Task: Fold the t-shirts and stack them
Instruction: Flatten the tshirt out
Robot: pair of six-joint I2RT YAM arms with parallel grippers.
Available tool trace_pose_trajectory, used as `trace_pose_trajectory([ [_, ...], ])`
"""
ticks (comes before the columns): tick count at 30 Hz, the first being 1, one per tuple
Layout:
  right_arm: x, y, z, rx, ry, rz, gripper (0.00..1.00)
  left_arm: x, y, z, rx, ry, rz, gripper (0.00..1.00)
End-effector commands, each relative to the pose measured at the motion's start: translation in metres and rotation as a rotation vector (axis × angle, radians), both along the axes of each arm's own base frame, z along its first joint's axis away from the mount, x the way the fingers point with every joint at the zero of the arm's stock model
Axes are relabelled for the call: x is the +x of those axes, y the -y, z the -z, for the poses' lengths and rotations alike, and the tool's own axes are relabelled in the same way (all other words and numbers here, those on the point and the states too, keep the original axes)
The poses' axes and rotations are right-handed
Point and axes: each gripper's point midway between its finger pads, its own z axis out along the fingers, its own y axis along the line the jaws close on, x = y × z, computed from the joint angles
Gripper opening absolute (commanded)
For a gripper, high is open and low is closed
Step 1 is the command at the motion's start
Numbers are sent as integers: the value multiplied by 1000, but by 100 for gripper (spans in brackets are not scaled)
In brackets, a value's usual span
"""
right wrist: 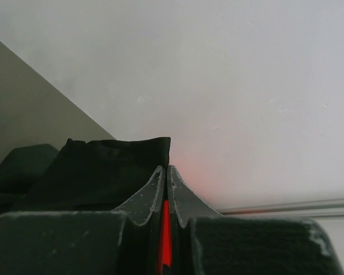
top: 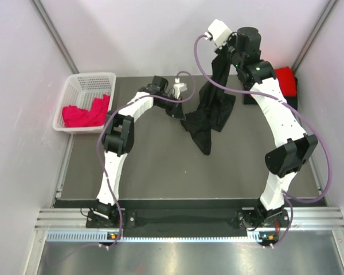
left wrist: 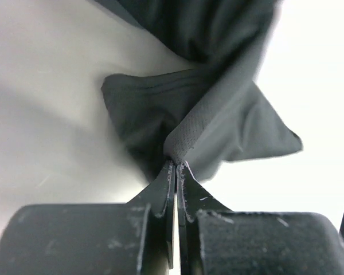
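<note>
A large black t-shirt [top: 215, 106] hangs in the air over the back middle of the table, its lower end drooping to the mat. My right gripper [top: 222, 57] is raised high and shut on the shirt's top edge; in the right wrist view the dark cloth [right wrist: 103, 166] meets the closed fingertips of the right gripper [right wrist: 167, 167]. My left gripper [top: 182, 113] is lower, at the shirt's left side. In the left wrist view the left gripper [left wrist: 176, 164] is pinched shut on a bunched fold of the black t-shirt [left wrist: 218, 114].
A white lattice basket [top: 92, 83] at the back left holds a crumpled pink-red t-shirt [top: 83, 114]. A red t-shirt [top: 285, 77] lies at the back right corner on dark cloth. White walls stand on three sides of the dark mat [top: 160, 172].
</note>
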Motion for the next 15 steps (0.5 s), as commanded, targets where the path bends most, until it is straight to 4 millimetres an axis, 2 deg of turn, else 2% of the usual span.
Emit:
trace_pose_trajectory([
  [1, -23, 16, -74, 74, 177, 41, 0, 17, -45, -152, -42, 353, -61, 0],
  [2, -24, 20, -82, 82, 199, 54, 0, 22, -58, -168, -19, 406, -98, 0],
  [3, -26, 23, -88, 87, 213, 60, 0, 22, -76, -202, -16, 482, -139, 0],
  [5, -35, 29, -103, 105, 247, 67, 0, 22, -93, -232, 18, 589, -163, 0],
  [6, -38, 31, -108, 111, 256, 69, 0, 15, -105, -254, 49, 647, -188, 0],
  [8, -53, 35, -123, 149, 282, 71, 0, 9, -115, -273, 97, 743, -176, 0],
  [9, -58, 37, -127, 162, 290, 70, 0, 2, -123, -291, 120, 793, -195, 0],
  [11, -78, 42, -141, 188, 316, 60, 0, -8, -130, -302, 150, 833, -193, 0],
  [12, -86, 44, -146, 198, 328, 57, 0, -20, -135, -320, 151, 873, -203, 0],
  [13, -101, 50, -157, 217, 351, 59, 0, -25, -140, -321, 171, 883, -210, 0],
  [15, -114, 56, -166, 235, 369, 65, 0, -37, -147, -332, 196, 930, -208, 0],
])
